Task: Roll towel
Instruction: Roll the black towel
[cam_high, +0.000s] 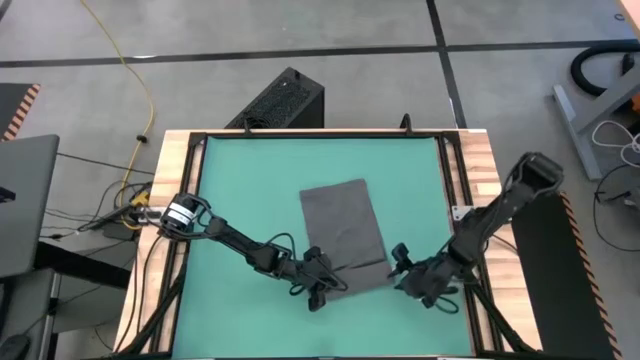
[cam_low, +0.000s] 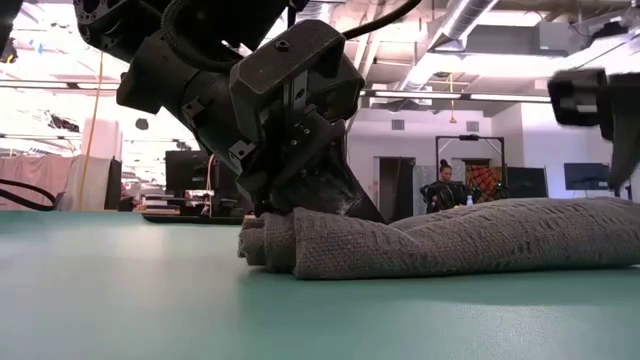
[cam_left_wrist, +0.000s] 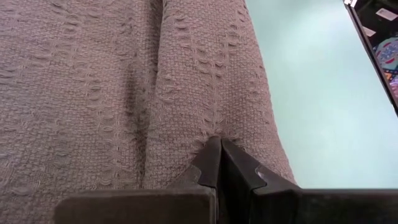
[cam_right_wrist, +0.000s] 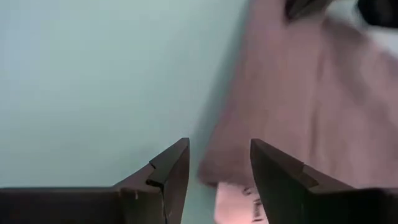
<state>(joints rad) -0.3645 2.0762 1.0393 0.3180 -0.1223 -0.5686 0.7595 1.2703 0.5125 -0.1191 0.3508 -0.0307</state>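
The dark grey towel (cam_high: 342, 228) lies flat on the teal mat (cam_high: 250, 180), its long sides running from far to near. Its near end is bunched into a low roll (cam_low: 290, 245). My left gripper (cam_high: 322, 283) is shut and sits on the near left part of that roll; the towel fills the left wrist view (cam_left_wrist: 93, 93). My right gripper (cam_high: 408, 274) is open, hanging above the mat by the towel's near right corner. That corner's edge (cam_right_wrist: 230, 155) shows below the gap between its fingers. My left gripper rests its shut fingertips (cam_left_wrist: 219, 149) on a raised ridge of cloth (cam_left_wrist: 205, 93) at the towel's near end. It comes slanting down from the table's left. The cloth lies on the mat under the fingers, in several layers (cam_low: 270, 245). No cloth shows between the fingers.
Black frame rails (cam_high: 448, 170) and the wooden table border (cam_high: 480, 165) ring the mat. A black box (cam_high: 285, 100) stands beyond the far edge. Bare mat lies to the towel's left and far side. A person (cam_low: 440, 185) stands far back in the room.
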